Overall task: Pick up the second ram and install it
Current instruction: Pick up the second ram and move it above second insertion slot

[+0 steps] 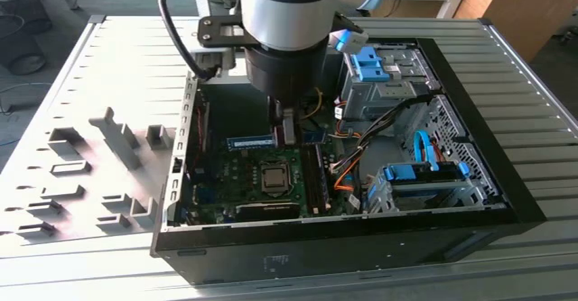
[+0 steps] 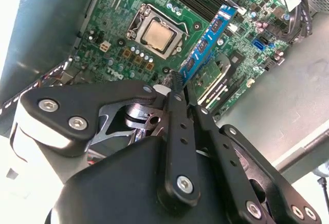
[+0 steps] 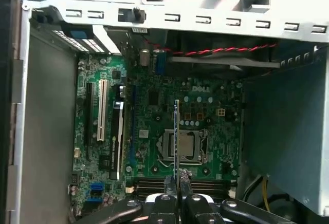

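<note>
Exterior view, left: grey holder blocks (image 1: 118,142) on desk (image 1: 72,274). Centre: second ram (image 1: 251,141) over motherboard (image 1: 216,199) inside PC case (image 1: 505,179). End effector (image 1: 287,133) clenched on middle of stick. Right of processor (image 1: 273,177): memory slots (image 1: 312,172). Stick looks crosswise to slots. Judgement: turn it parallel, match notch, descend straight, press evenly.

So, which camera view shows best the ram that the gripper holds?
The second wrist view: the second ram shows its flat side with the dark chips, running out from the gripper. The first wrist view sees it edge-on, a thin line across the processor. The exterior view shows it small, beside the gripper.
</note>
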Controlling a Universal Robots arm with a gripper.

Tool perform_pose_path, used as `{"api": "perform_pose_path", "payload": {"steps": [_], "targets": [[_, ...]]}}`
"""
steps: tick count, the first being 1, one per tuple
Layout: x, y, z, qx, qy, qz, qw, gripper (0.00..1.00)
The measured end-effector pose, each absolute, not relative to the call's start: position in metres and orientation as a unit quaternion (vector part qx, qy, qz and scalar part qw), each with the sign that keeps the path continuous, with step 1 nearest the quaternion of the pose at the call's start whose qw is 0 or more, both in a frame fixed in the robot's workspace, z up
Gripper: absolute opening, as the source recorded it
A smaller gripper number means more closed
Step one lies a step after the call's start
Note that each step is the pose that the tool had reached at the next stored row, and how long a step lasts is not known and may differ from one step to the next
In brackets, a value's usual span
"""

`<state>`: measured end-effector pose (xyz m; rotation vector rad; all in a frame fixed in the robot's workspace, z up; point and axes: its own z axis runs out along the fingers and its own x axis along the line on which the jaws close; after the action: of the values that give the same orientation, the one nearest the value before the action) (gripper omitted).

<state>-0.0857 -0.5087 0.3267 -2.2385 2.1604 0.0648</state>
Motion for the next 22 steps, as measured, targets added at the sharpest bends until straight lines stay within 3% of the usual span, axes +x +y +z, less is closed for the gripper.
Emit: {"api": "perform_pose_path", "payload": {"steps": [22], "targets": [[-0.073, -0.509, 0.29, -0.719, 0.694, 0.021, 0.015, 0.14]]}}
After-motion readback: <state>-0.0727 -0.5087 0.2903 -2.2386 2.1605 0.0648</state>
